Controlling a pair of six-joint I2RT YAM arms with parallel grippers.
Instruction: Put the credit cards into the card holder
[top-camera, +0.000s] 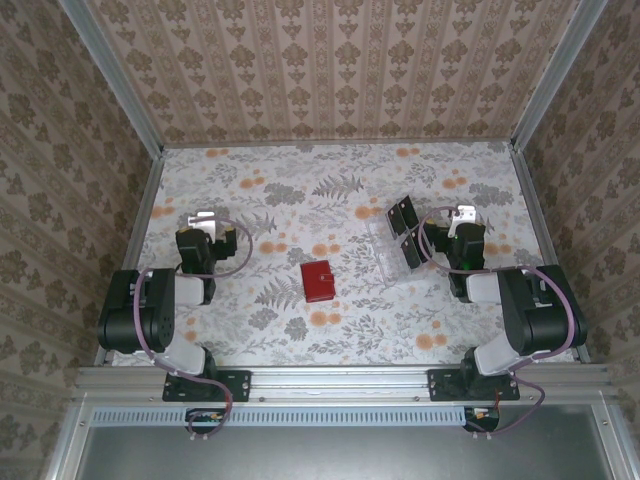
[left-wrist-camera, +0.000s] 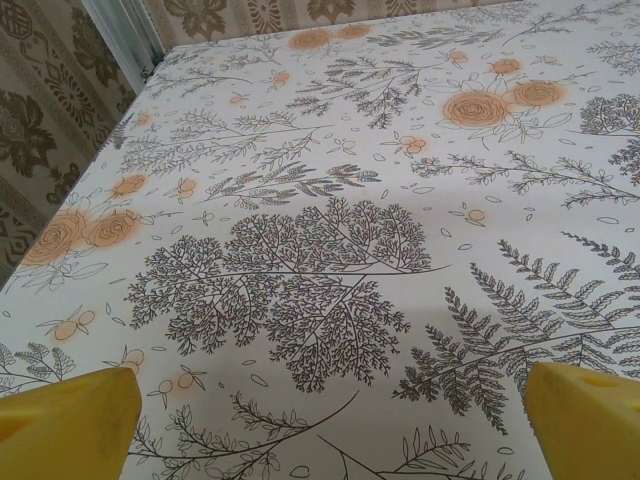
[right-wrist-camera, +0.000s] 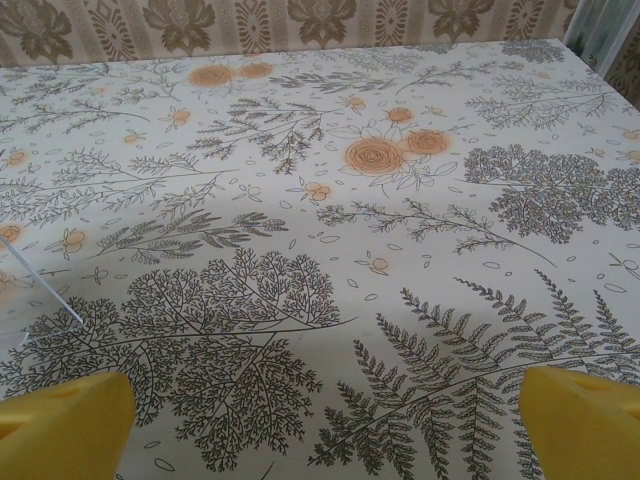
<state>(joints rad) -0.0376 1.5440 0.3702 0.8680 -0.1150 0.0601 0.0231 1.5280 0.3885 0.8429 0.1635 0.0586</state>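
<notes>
The card holder (top-camera: 320, 281), a small red wallet, lies closed on the floral table near the middle. Four dark credit cards (top-camera: 402, 212) (top-camera: 411, 249) lean in a clear plastic tray (top-camera: 385, 252) to its right. My right gripper (top-camera: 462, 214) hovers just right of that tray; in the right wrist view the gripper (right-wrist-camera: 325, 430) is open, its yellow fingertips (right-wrist-camera: 60, 425) wide apart over bare tablecloth. My left gripper (top-camera: 205, 218) sits at the table's left, well away from the wallet. The left wrist view shows it (left-wrist-camera: 325, 430) open and empty, with its yellow fingertips (left-wrist-camera: 590, 425) spread.
A corner of the clear tray (right-wrist-camera: 45, 295) shows at the left edge of the right wrist view. Patterned walls enclose the table on three sides, with a metal rail (top-camera: 340, 380) along the near edge. Open tablecloth lies between the wallet and the left arm.
</notes>
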